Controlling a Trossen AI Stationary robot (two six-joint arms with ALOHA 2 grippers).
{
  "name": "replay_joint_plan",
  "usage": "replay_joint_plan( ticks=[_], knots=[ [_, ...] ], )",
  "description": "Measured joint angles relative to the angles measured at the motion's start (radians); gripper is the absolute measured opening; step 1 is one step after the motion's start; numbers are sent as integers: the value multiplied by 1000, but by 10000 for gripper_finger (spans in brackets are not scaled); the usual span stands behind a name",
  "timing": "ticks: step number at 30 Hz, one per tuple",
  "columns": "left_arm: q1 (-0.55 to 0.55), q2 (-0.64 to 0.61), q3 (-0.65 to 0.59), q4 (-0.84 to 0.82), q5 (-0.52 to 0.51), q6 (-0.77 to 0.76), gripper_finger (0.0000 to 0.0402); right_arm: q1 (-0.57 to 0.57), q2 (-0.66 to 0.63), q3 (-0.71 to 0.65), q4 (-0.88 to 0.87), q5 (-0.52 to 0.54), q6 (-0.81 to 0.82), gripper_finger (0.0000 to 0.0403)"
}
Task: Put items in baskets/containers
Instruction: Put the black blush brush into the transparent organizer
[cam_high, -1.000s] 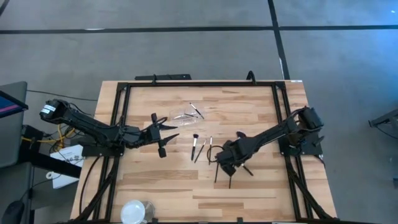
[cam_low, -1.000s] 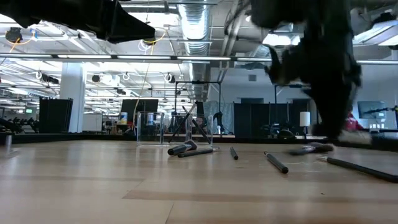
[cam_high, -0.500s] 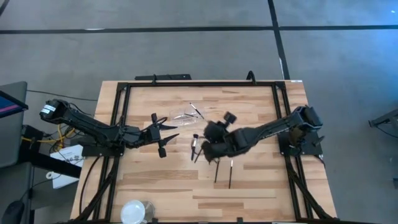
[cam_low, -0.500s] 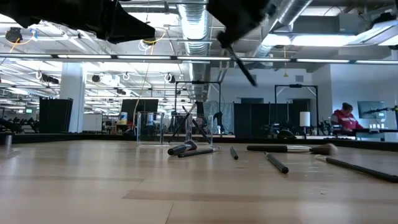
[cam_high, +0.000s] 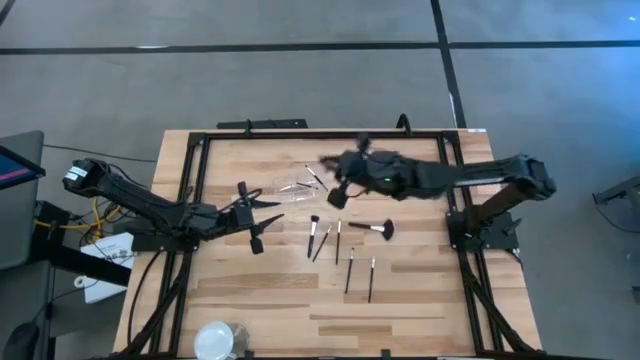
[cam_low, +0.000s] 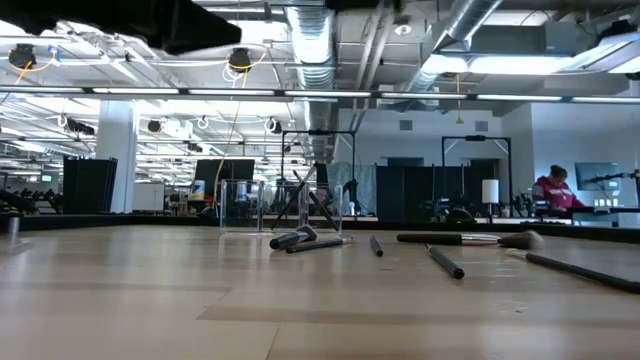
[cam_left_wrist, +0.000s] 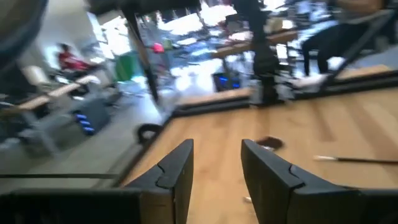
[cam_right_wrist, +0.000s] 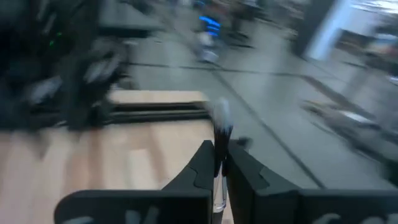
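The right tool (cam_high: 338, 190) is clamped on a slim dark-handled makeup brush with a silver ferrule (cam_right_wrist: 219, 163), the handle pinched between its two dark fingers (cam_right_wrist: 202, 163) with the bristle end sticking out past them. In the high view this tool hangs above the table just beside the small clear plastic container (cam_high: 297, 185), which stands toward the far side of the light wooden table (cam_high: 420, 290) and already has brushes leaning inside it (cam_low: 312, 203). Nearer the table's middle lie the loose brushes: one with a broad dark head (cam_high: 372, 228) on its side, another with a smaller dark head, two thin ones (cam_high: 322, 237) close together, and two more (cam_high: 360, 273) lying side by side nearer the front edge. The left tool (cam_high: 258, 215), fingers (cam_left_wrist: 177, 171) apart and holding nothing, hovers over the table's left part, near the container. A round white and clear object (cam_high: 216, 340) sits at the front left edge.
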Motion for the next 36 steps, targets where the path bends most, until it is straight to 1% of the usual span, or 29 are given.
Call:
replay_joint_plan(
  ticks=[2, 3, 5, 8, 10, 11, 13, 14, 16, 19, 23, 27, 31, 36],
  knots=[
    [-23, -46, 0, -10, -89, 24, 131, -54, 41, -123, 244, -106, 0, 8],
    [-33, -69, 0, -16, -129, 29, 131, -78, 68, -170, 385, -136, 24, 11],
    [-43, -117, 1, -64, -183, 31, 131, -125, 148, -229, 605, -192, 83, 16],
    [-42, -167, 1, -138, -193, 7, 131, -166, 295, -235, 792, -284, 92, 12],
    [-33, -178, 1, -177, -191, -35, 131, -170, 374, -188, 891, -291, 59, 7],
    [-27, -178, 1, -194, -189, -57, 131, -172, 402, -167, 909, -285, 53, 6],
    [-11, -178, 1, -249, -164, -101, 131, -175, 468, -110, 906, -274, 77, 7],
    [0, -175, 1, -283, -130, -124, 131, -179, 498, -91, 890, -277, 98, 9],
    [27, -164, 1, -346, -28, -191, 131, -182, 548, -44, 855, -284, 111, 15],
    [67, -137, -1, -399, 95, -284, 131, -181, 574, 21, 784, -263, 111, 16],
    [97, -93, -1, -407, 108, -334, 131, -177, 587, 70, 603, -261, 110, 7],
    [103, -50, -1, -411, 108, -347, 131, -179, 576, 101, 503, -258, 143, 12],
    [100, -17, -1, -407, 108, -367, 131, -180, 586, 110, 433, -255, 171, 21],
    [100, -4, -1, -400, 108, -376, 131, -179, 599, 108, 403, -256, 198, 26]
  ],
)
